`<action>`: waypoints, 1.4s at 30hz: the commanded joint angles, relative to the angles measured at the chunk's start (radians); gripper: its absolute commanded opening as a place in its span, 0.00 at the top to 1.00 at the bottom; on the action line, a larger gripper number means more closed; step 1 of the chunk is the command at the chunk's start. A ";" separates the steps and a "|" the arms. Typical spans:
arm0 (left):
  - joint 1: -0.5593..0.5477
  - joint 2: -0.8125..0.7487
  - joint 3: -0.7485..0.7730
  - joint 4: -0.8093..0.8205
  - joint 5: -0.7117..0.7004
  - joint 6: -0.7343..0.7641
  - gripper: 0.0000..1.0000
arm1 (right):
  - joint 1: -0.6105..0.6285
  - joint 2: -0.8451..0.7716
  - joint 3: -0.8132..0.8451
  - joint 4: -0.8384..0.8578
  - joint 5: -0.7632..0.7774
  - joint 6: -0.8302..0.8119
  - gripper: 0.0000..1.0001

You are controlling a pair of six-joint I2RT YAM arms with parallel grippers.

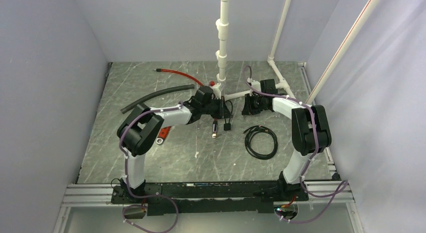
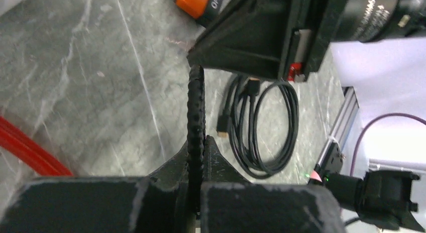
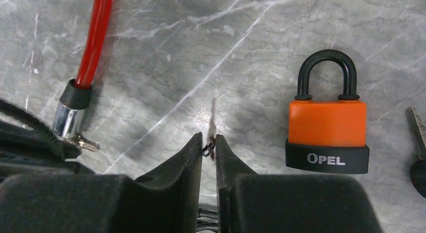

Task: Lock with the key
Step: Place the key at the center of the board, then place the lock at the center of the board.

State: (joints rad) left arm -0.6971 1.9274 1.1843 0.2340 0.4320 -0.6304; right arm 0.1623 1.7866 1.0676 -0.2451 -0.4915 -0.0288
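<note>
Padlock [image 3: 326, 135] lies on table [image 3: 251, 52], shackle shut, key [image 3: 416, 135] just beside it.

Key [image 3: 416, 135] just beside padlock [image 3: 327, 132]

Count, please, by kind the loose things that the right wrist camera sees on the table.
orange padlock: 1
red cable: 1
key: 1
black cable: 1
Total: 4
</note>
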 commanded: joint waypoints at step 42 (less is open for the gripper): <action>0.041 -0.215 0.045 -0.232 -0.061 0.131 0.01 | -0.001 -0.328 -0.015 -0.022 -0.054 0.084 0.28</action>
State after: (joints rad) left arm -0.6926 1.8324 1.2758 0.0486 0.3065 -0.5686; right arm 0.1623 1.5059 1.0660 -0.2703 -0.5114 0.0307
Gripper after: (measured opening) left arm 0.994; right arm 0.716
